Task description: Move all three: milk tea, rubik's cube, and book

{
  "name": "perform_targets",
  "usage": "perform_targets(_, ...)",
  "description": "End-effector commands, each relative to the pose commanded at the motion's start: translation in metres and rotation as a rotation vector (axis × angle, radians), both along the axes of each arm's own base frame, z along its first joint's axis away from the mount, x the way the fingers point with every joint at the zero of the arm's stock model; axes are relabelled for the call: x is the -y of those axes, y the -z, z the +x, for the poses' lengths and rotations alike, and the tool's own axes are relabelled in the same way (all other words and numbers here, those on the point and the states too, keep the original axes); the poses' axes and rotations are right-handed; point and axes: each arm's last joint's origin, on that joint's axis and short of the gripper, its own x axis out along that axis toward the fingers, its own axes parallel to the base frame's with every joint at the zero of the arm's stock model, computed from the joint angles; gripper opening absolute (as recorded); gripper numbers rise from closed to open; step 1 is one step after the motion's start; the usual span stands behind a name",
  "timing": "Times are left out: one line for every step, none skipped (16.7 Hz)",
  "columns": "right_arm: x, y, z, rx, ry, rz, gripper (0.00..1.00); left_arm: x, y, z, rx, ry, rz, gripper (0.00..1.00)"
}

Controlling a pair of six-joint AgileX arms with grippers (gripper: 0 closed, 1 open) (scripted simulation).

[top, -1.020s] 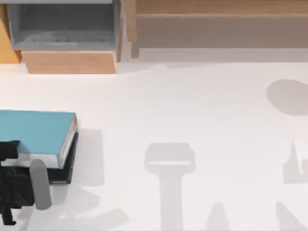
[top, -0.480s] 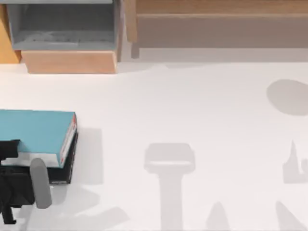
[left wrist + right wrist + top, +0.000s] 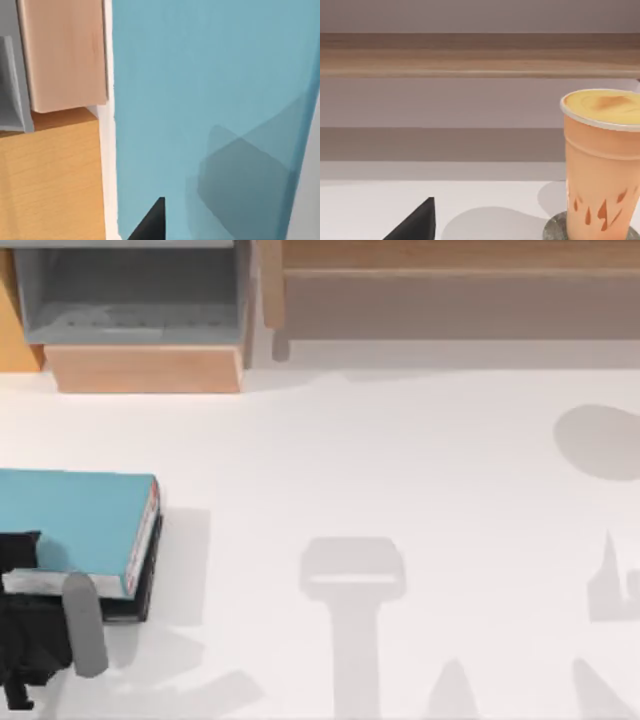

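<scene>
The book (image 3: pixel 75 520), thick with a plain teal-blue cover, white page edges and a red strip along its right edge, is lying at the left side of the white table (image 3: pixel 400 470), stacked on a thin black book (image 3: pixel 140 590) whose edge is showing beneath it. The left gripper (image 3: pixel 30 585) is sitting at the book's near edge, over its lower left corner; whether its fingers are parted or closed on the book cannot be told. A grey cylindrical part of the left arm (image 3: pixel 83 625) is resting just below the book.

In the left wrist view, the teal cover (image 3: pixel 210 100) is lying close under the camera, with a dark fingertip (image 3: pixel 150 225) against it and a wooden cabinet (image 3: pixel 60 55) beyond.

In the right wrist view, the milk tea (image 3: pixel 602 165), an orange cup with a creamy top, is standing on a grey coaster (image 3: pixel 555 231) before a wooden shelf (image 3: pixel 470 55); one dark fingertip (image 3: pixel 417 222) is showing, so the right gripper's state cannot be told.
</scene>
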Motion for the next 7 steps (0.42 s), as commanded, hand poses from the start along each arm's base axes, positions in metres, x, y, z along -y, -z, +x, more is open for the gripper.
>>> perform_targets(0.0000,0.0000,0.0000,0.000,0.000,0.000,1.00,0.0000,0.0000,0.0000,0.000,0.000,0.000,0.98)
perform_targets(0.0000,0.0000,0.0000,0.000,0.000,0.000,1.00,0.0000,0.0000,0.0000,0.000,0.000,0.000,1.00)
perform_targets(0.0000,0.0000,0.0000,0.000,0.000,0.000,1.00,0.0000,0.0000,0.0000,0.000,0.000,0.000,1.00)
perform_targets(0.0000,0.0000,0.0000,0.000,0.000,0.000,1.00,0.0000,0.0000,0.0000,0.000,0.000,0.000,1.00)
perform_targets(0.0000,0.0000,0.0000,0.000,0.000,0.000,1.00,0.0000,0.0000,0.0000,0.000,0.000,0.000,1.00)
perform_targets(0.0000,0.0000,0.0000,0.000,0.000,0.000,1.00,0.0000,0.0000,0.0000,0.000,0.000,0.000,1.00)
perform_targets(0.0000,0.0000,0.0000,0.000,0.000,0.000,1.00,0.0000,0.0000,0.0000,0.000,0.000,0.000,1.00)
